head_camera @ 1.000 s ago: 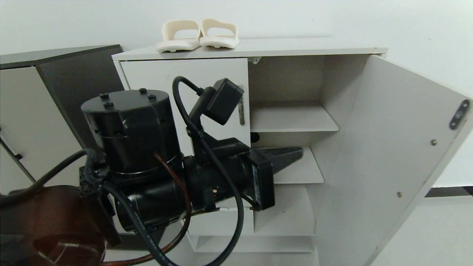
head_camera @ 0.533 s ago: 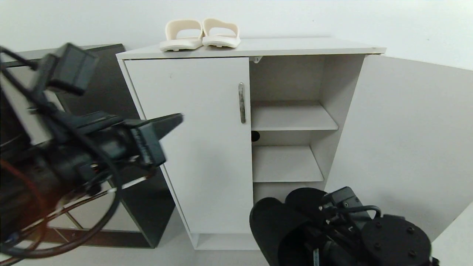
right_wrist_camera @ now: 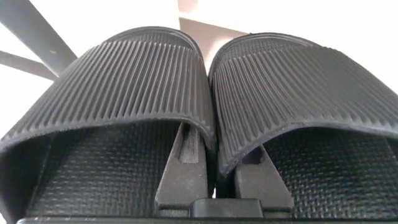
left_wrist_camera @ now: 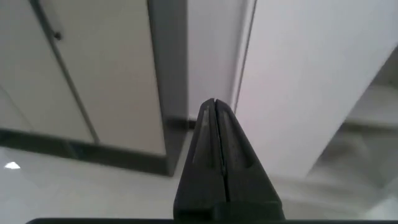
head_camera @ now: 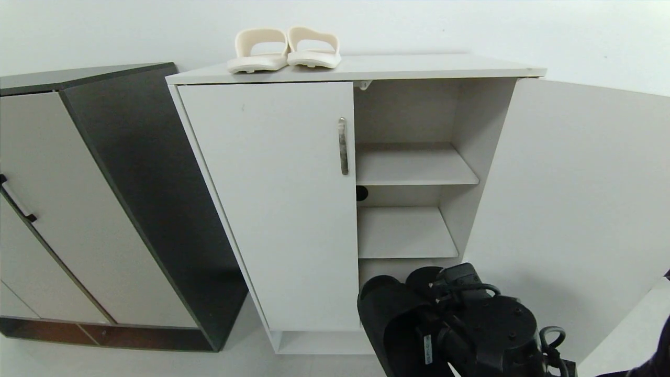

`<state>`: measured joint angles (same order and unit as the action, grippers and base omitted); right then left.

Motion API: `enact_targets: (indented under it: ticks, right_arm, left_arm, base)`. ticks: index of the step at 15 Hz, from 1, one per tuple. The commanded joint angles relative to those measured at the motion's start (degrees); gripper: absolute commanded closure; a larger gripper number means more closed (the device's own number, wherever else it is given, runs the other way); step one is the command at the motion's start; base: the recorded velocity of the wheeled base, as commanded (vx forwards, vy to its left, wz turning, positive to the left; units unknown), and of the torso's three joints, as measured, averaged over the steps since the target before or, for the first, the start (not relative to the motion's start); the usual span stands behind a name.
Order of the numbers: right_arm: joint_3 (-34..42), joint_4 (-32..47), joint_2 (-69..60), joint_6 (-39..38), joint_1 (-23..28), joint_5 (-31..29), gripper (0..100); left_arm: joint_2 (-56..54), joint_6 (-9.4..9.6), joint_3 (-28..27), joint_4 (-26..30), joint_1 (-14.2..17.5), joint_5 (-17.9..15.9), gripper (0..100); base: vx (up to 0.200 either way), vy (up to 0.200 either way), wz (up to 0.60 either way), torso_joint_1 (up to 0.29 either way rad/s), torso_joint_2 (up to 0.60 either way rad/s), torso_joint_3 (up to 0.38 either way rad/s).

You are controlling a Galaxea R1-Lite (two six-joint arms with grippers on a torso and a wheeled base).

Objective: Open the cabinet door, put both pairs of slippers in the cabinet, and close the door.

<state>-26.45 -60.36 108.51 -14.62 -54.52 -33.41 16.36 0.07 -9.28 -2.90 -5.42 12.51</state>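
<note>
Pinching both black slippers (head_camera: 398, 319) together, the right end effector (right_wrist_camera: 214, 158) sits low before the shelves (head_camera: 403, 233), toes pointing in.

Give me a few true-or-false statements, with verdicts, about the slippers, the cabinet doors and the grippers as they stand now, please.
1. The cream slippers sit on top of the white cabinet. True.
2. Both cabinet doors are closed. False: the right door stands open, the left door is closed.
3. The right gripper holds the black slippers. True.
4. The left gripper is open. False: it is shut.
5. The black slippers lie on a shelf. False: they hang low in front of the white cabinet.
</note>
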Motion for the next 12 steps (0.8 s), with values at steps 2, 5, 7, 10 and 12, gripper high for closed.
enact_targets:
  ticks: [2, 5, 7, 10, 12]
  right_arm:
    - [-0.3, -1.5, 2.2, 0.2, -0.2, -0.2, 100]
    - [0.4, -5.6, 2.8, 0.6, -0.2, -0.4, 100]
    - [0.5, -5.7, 2.5, 0.6, -0.2, -0.3, 100]
    - [0.0, -5.7, 2.8, 0.6, -0.2, -0.4, 100]
    - [-1.5, -5.6, 3.1, 0.6, -0.2, -0.4, 100]
  left_arm:
    - [-16.4, 1.60, 9.2, 0.8, 5.3, -17.5, 100]
    - [-16.3, 1.68, 9.2, 1.1, 5.3, -18.6, 100]
    - [-16.4, -1.04, 9.2, 1.0, 5.3, -15.9, 100]
    - [-16.4, -1.83, 9.2, 1.0, 5.3, -15.1, 100]
    - [-16.4, -1.57, 9.2, 1.0, 5.3, -15.1, 100]
  base:
    - [0.000, 0.000, 0.00, 0.000, 0.00, 0.000]
    - [0.000, 0.000, 0.00, 0.000, 0.00, 0.000]
    - [0.000, 0.000, 0.00, 0.000, 0.00, 0.000]
    - [0.000, 0.000, 0.00, 0.000, 0.00, 0.000]
    - [0.000, 0.000, 0.00, 0.000, 0.00, 0.000]
